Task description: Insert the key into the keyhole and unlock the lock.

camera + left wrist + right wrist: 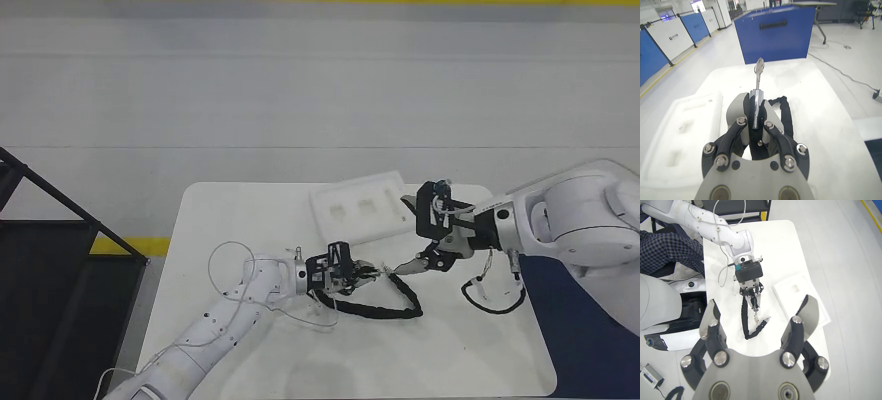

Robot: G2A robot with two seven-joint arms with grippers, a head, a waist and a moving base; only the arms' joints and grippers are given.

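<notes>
Left fingers clench the shiny chrome lock cylinder of a black fabric-sleeved cable lock lying on the white bench. The small silver key stands inserted in the cylinder's end. Right fingers hang released above the bench.

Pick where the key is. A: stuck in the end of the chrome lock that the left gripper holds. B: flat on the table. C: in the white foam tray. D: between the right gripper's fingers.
A: the key stands out of the end of the chrome lock, which the left gripper holds; the right gripper is open and empty.
</notes>
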